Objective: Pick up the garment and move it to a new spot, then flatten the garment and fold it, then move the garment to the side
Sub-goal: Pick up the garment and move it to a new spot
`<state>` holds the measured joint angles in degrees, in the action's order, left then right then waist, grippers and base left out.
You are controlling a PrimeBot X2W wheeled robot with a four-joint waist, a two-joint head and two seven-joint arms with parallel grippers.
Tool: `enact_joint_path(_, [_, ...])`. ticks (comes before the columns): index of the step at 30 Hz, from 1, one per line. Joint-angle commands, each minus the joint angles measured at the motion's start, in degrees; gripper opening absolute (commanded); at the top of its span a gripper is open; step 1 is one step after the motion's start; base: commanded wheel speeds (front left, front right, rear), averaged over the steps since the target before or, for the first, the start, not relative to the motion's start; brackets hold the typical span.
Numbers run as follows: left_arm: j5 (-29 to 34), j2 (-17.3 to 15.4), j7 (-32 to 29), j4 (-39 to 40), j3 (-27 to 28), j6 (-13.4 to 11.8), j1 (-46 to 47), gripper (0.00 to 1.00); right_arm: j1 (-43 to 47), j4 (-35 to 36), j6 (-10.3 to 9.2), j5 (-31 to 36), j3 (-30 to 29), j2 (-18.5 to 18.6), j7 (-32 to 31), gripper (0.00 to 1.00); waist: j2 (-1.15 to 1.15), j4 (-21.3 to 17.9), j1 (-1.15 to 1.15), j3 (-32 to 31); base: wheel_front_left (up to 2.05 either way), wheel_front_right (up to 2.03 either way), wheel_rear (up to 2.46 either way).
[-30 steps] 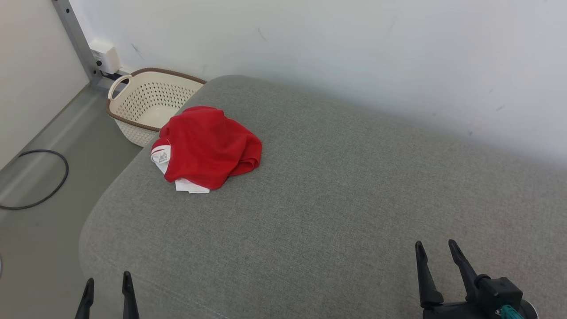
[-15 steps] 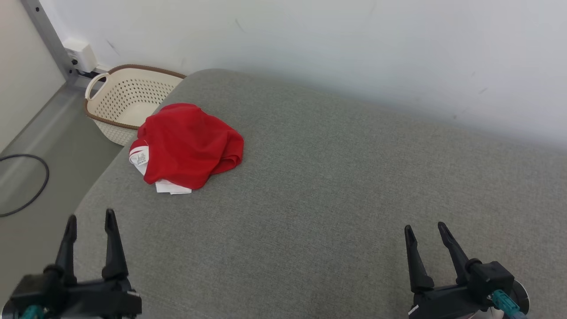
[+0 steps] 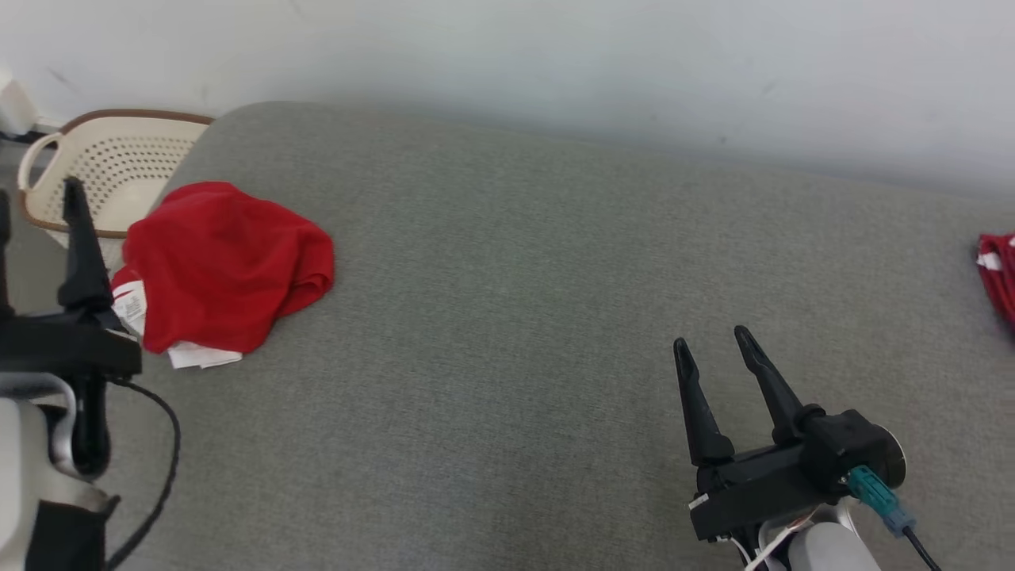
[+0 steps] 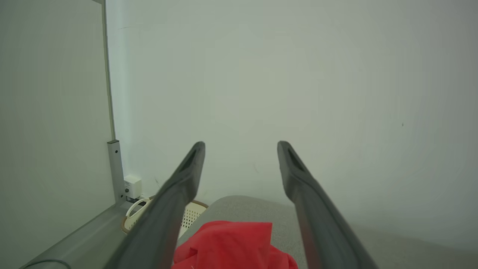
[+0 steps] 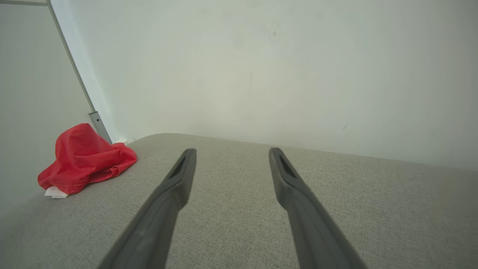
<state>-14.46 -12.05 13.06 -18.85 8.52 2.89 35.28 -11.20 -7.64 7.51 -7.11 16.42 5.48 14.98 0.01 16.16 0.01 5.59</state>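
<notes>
One basket [image 3: 135, 116] near garment [image 3: 226, 262], red cloth [image 3: 1001, 274] far right

Soft, matt red cloth garment [image 3: 230, 262] on a coarse-woven grey fabric surface [image 3: 507, 317]; perforated cream plastic basket [image 3: 119, 159] at ten o'clock.

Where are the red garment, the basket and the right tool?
red garment [image 3: 230, 262], head view, middle of the heap.
basket [image 3: 119, 155], head view, perforated inner wall.
right tool [image 3: 710, 336], head view, between its fingertips.
</notes>
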Motion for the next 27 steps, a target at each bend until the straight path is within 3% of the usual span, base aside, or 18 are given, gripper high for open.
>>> enact_joint_path(1, [0.0,-1.5,-0.2,-1.8,0.5,0.1,2.1,1.0,-0.9,0.8,-0.04,-0.5,0.7,0.0,0.3,1.0,-0.01,-5.7,-0.01,3.6,0.0,0.0,0.0])
enact_joint_path(14, [-2.0,-12.1,-6.7,-20.7,2.5,2.0,12.9,1.0,-3.2,3.8,-0.04,-0.2,0.5,-0.8,0.3,1.0,-0.01,-18.3,-0.01,9.9,0.0,0.0,0.0])
enact_joint_path(18, [-2.2,-13.7,-9.1,-25.5,1.6,2.5,14.6,1.0,-3.7,4.3,-0.04,-0.4,0.6,-0.9,0.3,1.0,-0.01,-20.1,-0.01,11.2,0.0,0.0,0.0])
enact_joint_path(27, [-1.3,-16.3,-16.4,-35.5,0.4,1.0,15.8,1.0,-4.2,4.5,-0.04,-0.5,0.3,-1.3,0.3,1.0,-0.01,-22.1,-0.01,12.7,0.0,0.0,0.0])
